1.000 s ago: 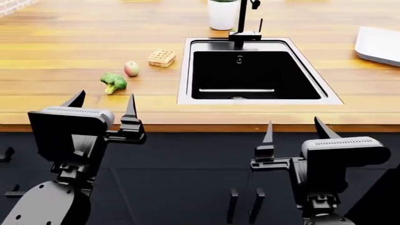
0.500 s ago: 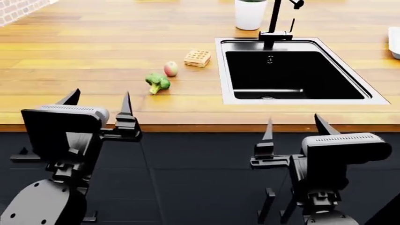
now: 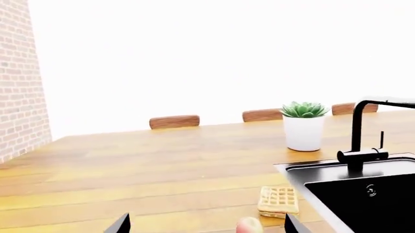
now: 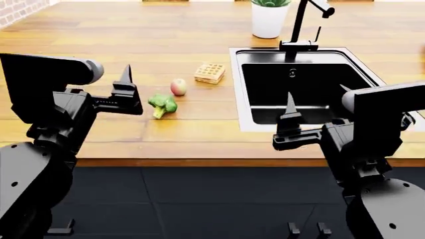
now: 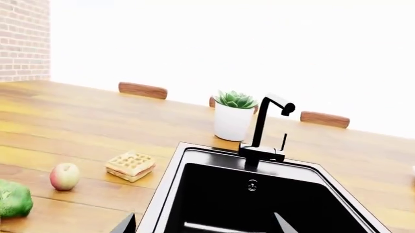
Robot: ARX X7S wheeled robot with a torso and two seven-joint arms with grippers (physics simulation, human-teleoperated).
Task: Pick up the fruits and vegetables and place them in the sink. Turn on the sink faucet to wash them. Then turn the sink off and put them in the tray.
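— Where do we stand? Our left tool (image 4: 99,84) hangs over the near part of the wooden surface (image 4: 133,35) with its prongs spread and nothing between them; our right tool (image 4: 315,107) hovers by the near edge of the sink (image 4: 247,123), likewise spread and empty. The broccoli (image 4: 161,104) lies on the surface just beside the left tool, the apple (image 4: 178,87) near it on the far side, apart from it, and the waffle (image 4: 209,72) beyond that, toward the sink.

— How do we expect the two to handle? The broccoli looks light and somewhat springy at the crown; we judge the pale stalk or the base of the florets the firmer hold, since a pinch on the crown alone may crush or slip. The apple looks smooth, round and hard, so it may roll or squirt out; we would close across its widest part, from above.

— And the containers? The black basin shows nothing in it but its drain fittings; no water is visible. The faucet (image 4: 300,25) stands at the far rim with its slim lever upright beside the spout, the white plant pot (image 4: 268,20) just behind and to the left. The tray does not show clearly in these views, so we cannot say what it holds.

— Progress? Neither piece of produce has yet been lifted.
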